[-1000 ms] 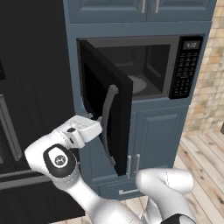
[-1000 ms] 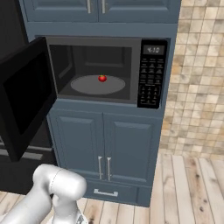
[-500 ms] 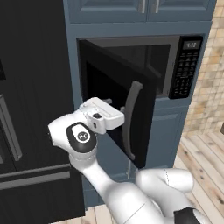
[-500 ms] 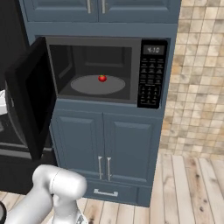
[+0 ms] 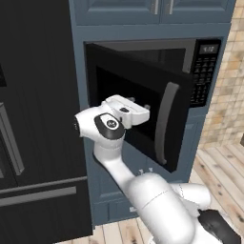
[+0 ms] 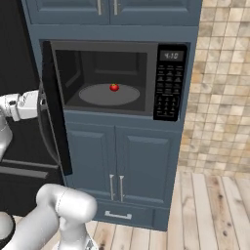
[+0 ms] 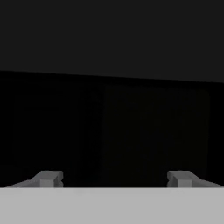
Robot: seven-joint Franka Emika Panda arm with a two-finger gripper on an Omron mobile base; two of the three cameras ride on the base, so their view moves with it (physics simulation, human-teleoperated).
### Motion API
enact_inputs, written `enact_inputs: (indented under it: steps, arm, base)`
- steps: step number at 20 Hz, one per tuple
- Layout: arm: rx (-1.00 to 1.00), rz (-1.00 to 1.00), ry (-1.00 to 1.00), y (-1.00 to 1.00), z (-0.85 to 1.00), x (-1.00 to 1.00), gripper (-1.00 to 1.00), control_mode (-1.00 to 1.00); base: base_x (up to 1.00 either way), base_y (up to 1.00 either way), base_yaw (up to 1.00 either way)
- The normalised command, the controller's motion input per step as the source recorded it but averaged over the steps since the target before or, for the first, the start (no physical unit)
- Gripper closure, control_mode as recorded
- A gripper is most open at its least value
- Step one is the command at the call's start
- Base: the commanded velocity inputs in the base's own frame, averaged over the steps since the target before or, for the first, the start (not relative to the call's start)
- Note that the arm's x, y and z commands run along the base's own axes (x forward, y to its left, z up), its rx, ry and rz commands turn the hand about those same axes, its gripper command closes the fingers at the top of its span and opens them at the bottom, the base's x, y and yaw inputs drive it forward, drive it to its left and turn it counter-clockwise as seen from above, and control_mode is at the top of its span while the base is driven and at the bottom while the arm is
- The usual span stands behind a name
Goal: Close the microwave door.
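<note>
- Gripper [image 7: 114, 178] jaws stood wide apart, nothing between them; the two finger tips [image 7: 48, 178] sat far apart at the bottom of the hand view.
- Just ahead of the jaws was the outer face of the microwave door [image 5: 138, 100]: dark panel, faint outline of the glass window straight in front. Contact couldn't be confirmed from the frames.
- In the left base view the gripper [image 5: 143, 113] was up against the door's outer side, left of the grey bar handle [image 5: 162, 124], which ran vertically just to the jaws' right.
- In the right base view the hand [image 6: 27, 105] sat on the far-left side of the door [image 6: 54, 110], which showed nearly edge-on, swung out about halfway, hinged at the left.
- Beyond the door: the microwave [image 6: 122, 80] cavity open to view, grey interior, round turntable [image 6: 108, 94] with a small red object [image 6: 114, 87] on it.
- Keypad [image 6: 169, 88] and display further right of the jaws.
- Black fridge [image 5: 33, 119] to the jaws' left.
- Blue-grey cabinet doors [image 6: 122, 168] below.
</note>
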Motion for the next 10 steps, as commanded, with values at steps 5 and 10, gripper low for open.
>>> enact_inputs:
  steps: [5,10]
  arm:
    - [0.06,0.04,0.03,-0.41,0.00,0.85,-1.00,-1.00]
    - [0.05,0.15,0.04,-0.20,0.00,0.93,-1.00,-1.00]
  base:
    - [0.00,0.00,0.00]
    - [0.00,0.00,0.00]
